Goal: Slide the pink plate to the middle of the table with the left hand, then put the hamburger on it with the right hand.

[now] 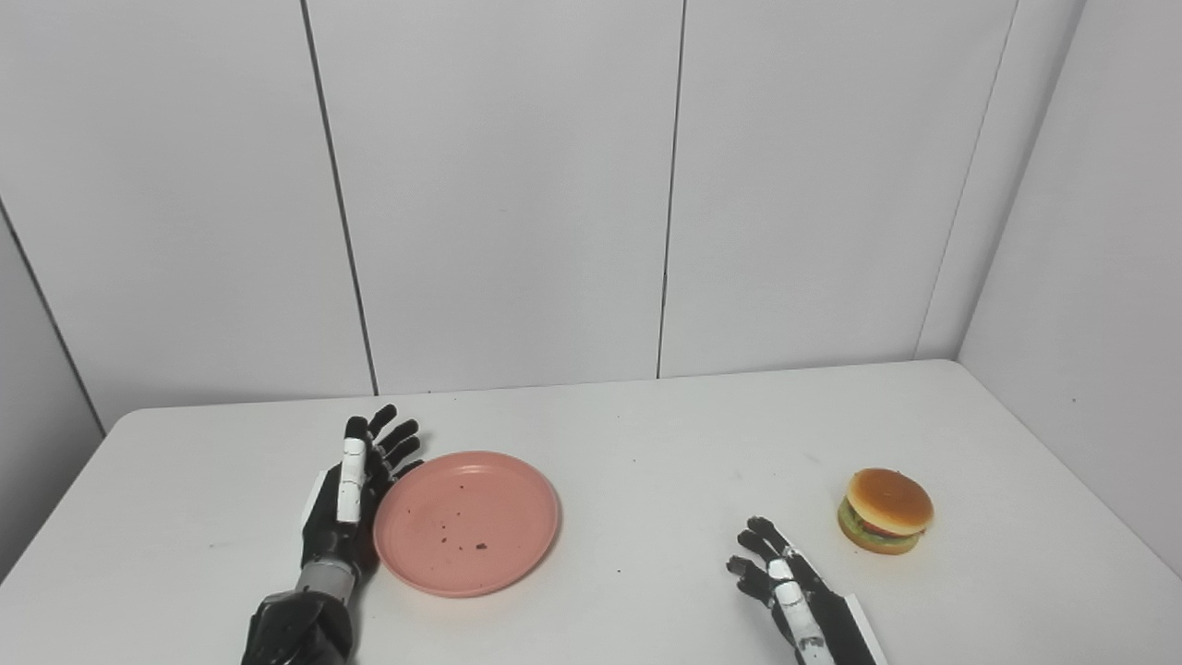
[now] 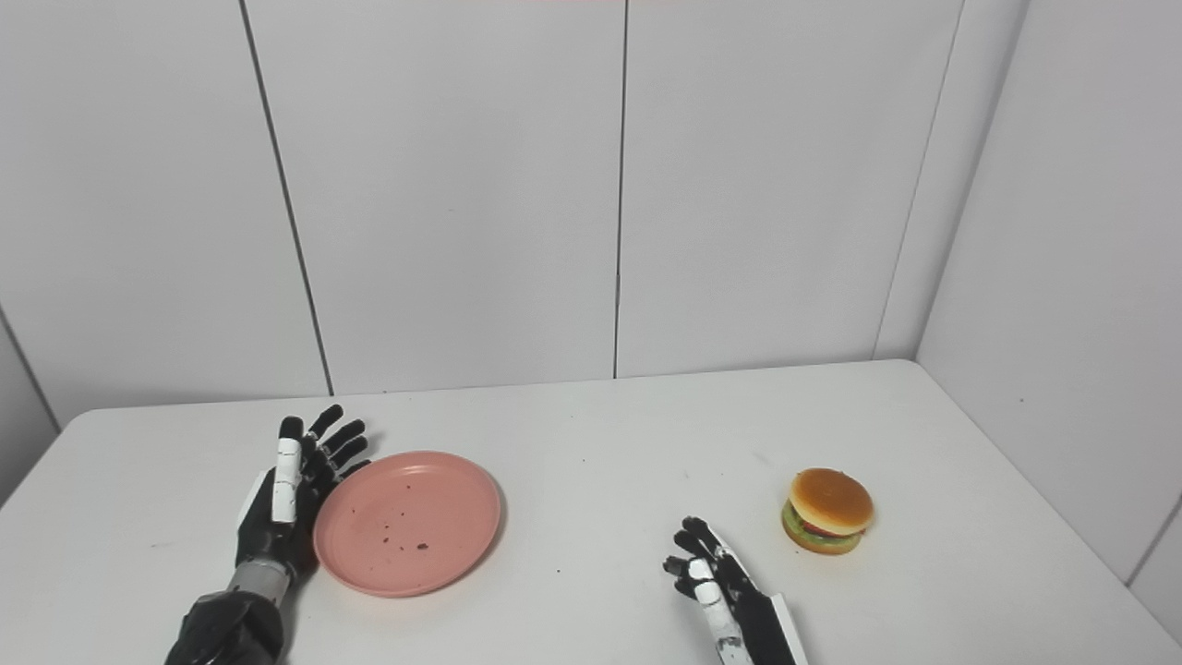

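A pink plate [image 1: 466, 522] lies flat on the white table [image 1: 646, 434], left of the middle, with a few dark crumbs on it. My left hand [image 1: 355, 485] is open, fingers straight and apart, its edge against the plate's left rim. A toy hamburger [image 1: 885, 510] stands on the table at the right. My right hand [image 1: 785, 586] is open and empty, resting near the front edge, a little to the left of and in front of the hamburger, not touching it.
White panel walls [image 1: 517, 185] close off the back and the right side of the table. The table's front edge is out of view below the bottom of the picture.
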Robot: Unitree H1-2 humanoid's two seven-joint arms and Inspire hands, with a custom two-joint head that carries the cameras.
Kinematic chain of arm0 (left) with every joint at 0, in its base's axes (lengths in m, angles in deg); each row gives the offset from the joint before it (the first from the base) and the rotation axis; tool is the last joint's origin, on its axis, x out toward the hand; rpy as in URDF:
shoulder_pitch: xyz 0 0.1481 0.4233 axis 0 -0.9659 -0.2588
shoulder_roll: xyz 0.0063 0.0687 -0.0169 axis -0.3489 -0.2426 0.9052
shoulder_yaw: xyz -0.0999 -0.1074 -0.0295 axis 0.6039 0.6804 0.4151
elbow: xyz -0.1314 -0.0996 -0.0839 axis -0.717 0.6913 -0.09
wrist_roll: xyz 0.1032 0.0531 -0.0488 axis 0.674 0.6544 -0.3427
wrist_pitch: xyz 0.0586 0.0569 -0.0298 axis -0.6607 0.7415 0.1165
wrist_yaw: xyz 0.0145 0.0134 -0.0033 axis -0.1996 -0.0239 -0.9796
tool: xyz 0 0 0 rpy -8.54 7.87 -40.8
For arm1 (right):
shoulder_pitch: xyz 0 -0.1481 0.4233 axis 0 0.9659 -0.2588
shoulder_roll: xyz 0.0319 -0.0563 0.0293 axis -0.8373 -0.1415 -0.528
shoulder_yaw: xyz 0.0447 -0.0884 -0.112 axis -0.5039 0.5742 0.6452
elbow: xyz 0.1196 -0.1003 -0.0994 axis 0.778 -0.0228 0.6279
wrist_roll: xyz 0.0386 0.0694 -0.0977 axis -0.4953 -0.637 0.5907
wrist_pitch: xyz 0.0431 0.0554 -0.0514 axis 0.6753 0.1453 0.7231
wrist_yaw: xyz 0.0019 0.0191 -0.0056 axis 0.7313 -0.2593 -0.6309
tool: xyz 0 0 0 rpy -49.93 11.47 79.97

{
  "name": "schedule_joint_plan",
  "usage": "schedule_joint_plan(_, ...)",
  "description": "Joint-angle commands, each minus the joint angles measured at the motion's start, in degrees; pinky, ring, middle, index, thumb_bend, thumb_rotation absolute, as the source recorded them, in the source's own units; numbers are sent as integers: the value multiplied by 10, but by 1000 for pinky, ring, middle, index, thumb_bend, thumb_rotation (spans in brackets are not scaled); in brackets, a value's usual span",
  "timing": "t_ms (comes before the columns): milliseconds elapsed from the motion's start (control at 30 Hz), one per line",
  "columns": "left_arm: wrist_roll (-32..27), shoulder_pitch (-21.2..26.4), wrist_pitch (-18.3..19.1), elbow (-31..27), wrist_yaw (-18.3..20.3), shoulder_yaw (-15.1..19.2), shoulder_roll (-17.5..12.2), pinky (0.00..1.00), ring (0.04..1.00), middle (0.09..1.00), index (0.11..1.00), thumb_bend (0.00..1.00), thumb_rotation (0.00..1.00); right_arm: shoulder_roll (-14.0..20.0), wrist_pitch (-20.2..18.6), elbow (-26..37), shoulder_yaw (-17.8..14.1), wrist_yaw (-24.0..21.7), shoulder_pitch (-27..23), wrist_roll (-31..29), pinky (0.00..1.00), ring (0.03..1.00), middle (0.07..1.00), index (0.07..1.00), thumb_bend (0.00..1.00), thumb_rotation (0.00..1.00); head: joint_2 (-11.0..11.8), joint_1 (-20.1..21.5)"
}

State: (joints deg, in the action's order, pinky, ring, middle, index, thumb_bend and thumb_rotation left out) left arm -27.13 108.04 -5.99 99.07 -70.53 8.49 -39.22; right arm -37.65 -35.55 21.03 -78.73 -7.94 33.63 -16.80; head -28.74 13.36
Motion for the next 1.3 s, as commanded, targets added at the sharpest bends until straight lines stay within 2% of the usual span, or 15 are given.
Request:
schedule_joint_plan(0, 5, 12, 9, -12, -4, -3, 7, 832, 890, 852, 885, 892, 937, -15, -16, -1, 10, 1, 5, 2, 851, 813, 874, 877, 775, 876, -2, 2)
schedule_joint_plan(267, 15, 10, 16, -18, -15, -14, 23, 820, 891, 857, 877, 879, 939, -23, -17, -1, 17, 10, 1, 17, 851, 813, 873, 872, 769, 885, -5, 18)
schedule_joint_plan(467, 24, 8, 24, -27, -38, -17, 40, 910, 900, 854, 884, 880, 940, -25, -21, 0, 19, 12, 0, 22, 845, 808, 870, 868, 777, 889, -7, 21)
schedule_joint_plan(733, 34, 13, 23, -19, -55, -18, 55, 931, 897, 847, 872, 910, 931, -27, -20, 1, 20, 14, 1, 24, 844, 810, 871, 868, 770, 892, -9, 25)
schedule_joint_plan(967, 38, 12, 20, -16, -58, -18, 60, 921, 892, 838, 858, 906, 934, -31, -22, 3, 22, 16, 2, 24, 847, 812, 872, 865, 735, 886, -10, 38)
schedule_joint_plan(1267, 37, 14, 13, -3, -52, -17, 59, 946, 897, 843, 861, 925, 933, -28, -24, 1, 24, 19, 0, 28, 842, 814, 872, 871, 758, 889, -9, 38)
